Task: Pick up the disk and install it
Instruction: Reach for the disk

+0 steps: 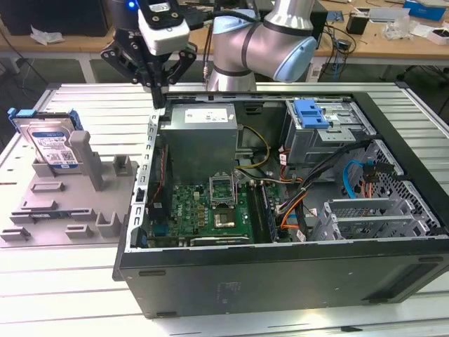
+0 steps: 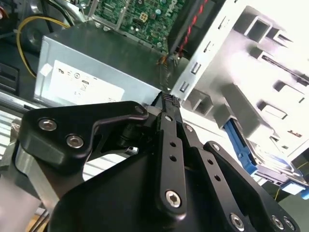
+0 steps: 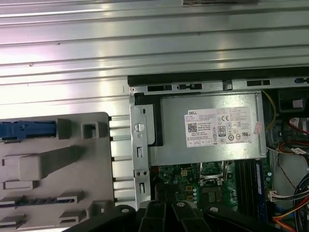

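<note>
We are looking at a moment where the gripper (image 1: 159, 96) is hanging just above the computer case (image 1: 280, 284), over the corner where the side wall of the case is meeting its back wall. The two fingers are pressing together at the tips and nothing is sitting between them, so the claw is closed and empty.

The disk (image 1: 50, 142) is not being held. It is standing on its edge outside the case, well apart from that same side wall, toward the exterior view's left. It is slotted into a grey holder (image 1: 77, 210) that is lying beside the case. We are judging that the holder is keeping the disk upright so that its blue bracket and upper edge are free for a grasp from above.

Inside the case, right below the gripper, the grey power supply box (image 1: 200, 130) is occupying the back corner, and the green motherboard (image 1: 210, 203) is lying next to it on the case floor. On the opposite side of the case, a metal drive cage (image 1: 330, 137) with a small blue latch (image 1: 312, 114) is facing upward. The case is lying open on its side, which, we are thinking, is giving the arm access from above.

As we are judging it, the picking step is not yet done.
</note>
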Robot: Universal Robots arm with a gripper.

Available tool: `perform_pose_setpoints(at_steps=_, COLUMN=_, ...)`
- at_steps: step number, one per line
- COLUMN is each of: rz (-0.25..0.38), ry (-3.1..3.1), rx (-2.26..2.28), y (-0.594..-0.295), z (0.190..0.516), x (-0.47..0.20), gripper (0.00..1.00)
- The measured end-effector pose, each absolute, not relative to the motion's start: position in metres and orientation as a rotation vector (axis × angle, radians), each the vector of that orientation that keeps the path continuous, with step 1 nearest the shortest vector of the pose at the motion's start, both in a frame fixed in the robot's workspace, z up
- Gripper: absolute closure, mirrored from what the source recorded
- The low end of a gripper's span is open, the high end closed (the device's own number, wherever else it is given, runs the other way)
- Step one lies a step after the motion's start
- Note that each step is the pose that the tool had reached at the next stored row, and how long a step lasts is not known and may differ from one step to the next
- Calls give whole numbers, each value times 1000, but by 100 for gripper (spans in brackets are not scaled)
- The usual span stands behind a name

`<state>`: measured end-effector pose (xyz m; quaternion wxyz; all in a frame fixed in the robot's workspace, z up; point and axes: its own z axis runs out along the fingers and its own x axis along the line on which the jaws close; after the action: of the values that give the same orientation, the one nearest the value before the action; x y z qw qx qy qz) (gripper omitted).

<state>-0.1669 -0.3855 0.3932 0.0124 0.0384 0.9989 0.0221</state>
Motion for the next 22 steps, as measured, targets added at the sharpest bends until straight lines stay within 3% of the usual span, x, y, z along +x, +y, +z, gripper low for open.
perform_pose_setpoints(at_steps=22, rz=69, ry=3115, rx=129, y=-370, z=392, x=-229, gripper=89)
